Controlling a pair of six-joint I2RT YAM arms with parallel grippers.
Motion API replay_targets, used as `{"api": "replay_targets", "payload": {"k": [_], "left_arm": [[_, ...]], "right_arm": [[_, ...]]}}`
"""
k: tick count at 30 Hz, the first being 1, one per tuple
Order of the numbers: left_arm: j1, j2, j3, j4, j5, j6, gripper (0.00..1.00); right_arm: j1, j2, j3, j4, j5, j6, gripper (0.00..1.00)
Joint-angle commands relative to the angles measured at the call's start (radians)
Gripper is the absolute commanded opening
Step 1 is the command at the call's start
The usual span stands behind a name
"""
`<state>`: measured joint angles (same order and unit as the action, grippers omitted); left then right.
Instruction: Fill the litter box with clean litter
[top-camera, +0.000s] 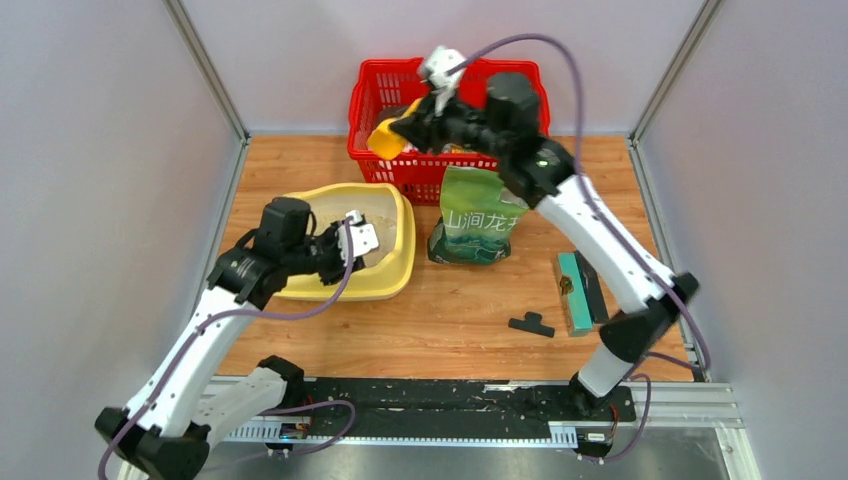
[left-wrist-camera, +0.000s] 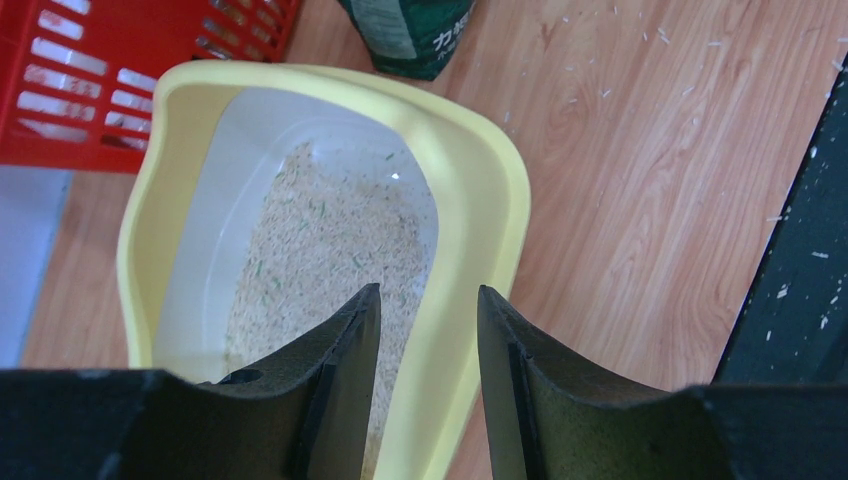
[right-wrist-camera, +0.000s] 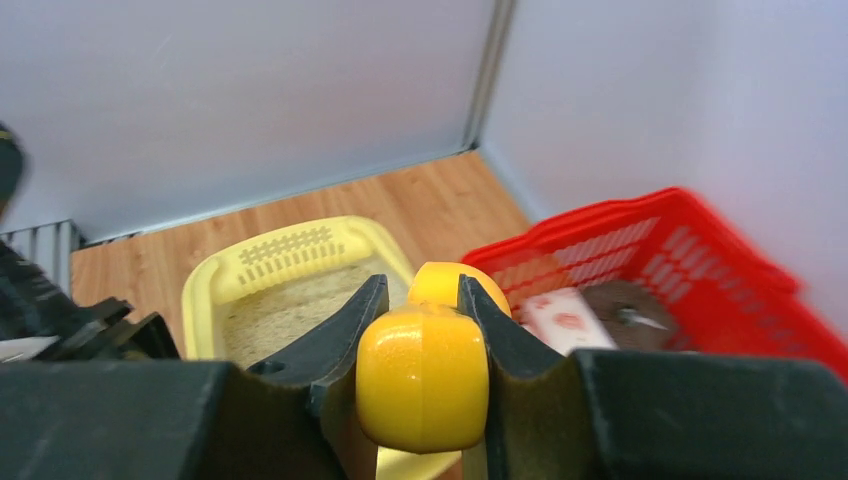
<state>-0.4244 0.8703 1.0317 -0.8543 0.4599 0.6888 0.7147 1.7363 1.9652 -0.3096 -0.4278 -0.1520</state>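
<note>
The wooden counter (top-camera: 470, 320) carries everything, walled in pale grey on three sides.

The litter box (top-camera: 402, 255), a pale yellow tray, sits on the left half. The clean litter (left-wrist-camera: 330, 250) is a thin beige layer with a few green flecks. It covers the middle of the floor, while a strip of bare white floor shows along one wall. The slotted end of the tray shows in the right wrist view.

A red mesh basket (top-camera: 378, 100) stands at the far edge, just beside the tray's far rim. Inside it are a white packet with pink print and a dark lump, both too blurred to name.

A green bag (top-camera: 478, 218) with white characters stands upright on the near side of the basket, just right of the tray.

The left end effector (left-wrist-camera: 430, 300) is released. Its fingers are parted above the tray's right rim, with nothing pinched between them.

The right end effector (right-wrist-camera: 420, 290) is clenched on the handle of a yellow-orange scoop (right-wrist-camera: 422, 380). It holds the scoop in the air by the basket's near left corner.

On the right half of the counter lies a teal block (top-camera: 573, 290) with a dark strip along it. A small black T-shaped piece (top-camera: 531, 323) lies just to its left.

Loose pale grains dot the black rail (top-camera: 450, 395) at the near edge, and a few lie on the wood beside the tray.
</note>
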Motion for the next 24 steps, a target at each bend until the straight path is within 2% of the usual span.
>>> {"api": "replay_targets", "payload": {"k": [1,5,6,7,8,9,12,13,15,16,19,24], "left_arm": [[-0.023,0.104,0.100,0.164,0.086,-0.069,0.49],[-0.050,0.188,0.145,0.208,0.089,-0.064,0.49],[-0.053,0.199,0.157,0.213,0.088,-0.061,0.49],[-0.056,0.206,0.163,0.216,0.089,-0.057,0.49],[-0.060,0.223,0.168,0.218,0.089,-0.055,0.49],[-0.062,0.231,0.174,0.221,0.092,-0.055,0.49],[-0.066,0.251,0.179,0.232,0.092,-0.064,0.49],[-0.066,0.256,0.183,0.227,0.092,-0.067,0.49],[-0.066,0.257,0.185,0.224,0.091,-0.067,0.49],[-0.066,0.256,0.185,0.221,0.088,-0.064,0.49],[-0.066,0.251,0.179,0.209,0.080,-0.045,0.49],[-0.066,0.245,0.162,0.207,0.077,-0.046,0.48]], "right_arm": [[-0.108,-0.245,-0.055,-0.002,0.061,-0.049,0.00],[-0.328,-0.374,-0.144,-0.078,0.092,-0.002,0.00],[-0.448,-0.391,-0.163,-0.100,0.093,0.014,0.00],[-0.515,-0.418,-0.181,-0.136,0.087,0.035,0.00],[-0.581,-0.428,-0.199,-0.155,0.055,0.066,0.00],[-0.697,-0.435,-0.242,-0.178,0.038,0.072,0.00],[-0.848,-0.436,-0.301,-0.316,0.011,0.060,0.00],[-0.868,-0.431,-0.318,-0.403,0.001,0.052,0.00],[-0.899,-0.437,-0.371,-0.457,-0.046,0.043,0.00],[-0.900,-0.442,-0.449,-0.489,-0.058,0.042,0.00],[-0.899,-0.432,-0.555,-0.554,-0.109,0.089,0.00],[-0.891,-0.354,-0.632,-0.617,-0.166,0.126,0.00]]}}
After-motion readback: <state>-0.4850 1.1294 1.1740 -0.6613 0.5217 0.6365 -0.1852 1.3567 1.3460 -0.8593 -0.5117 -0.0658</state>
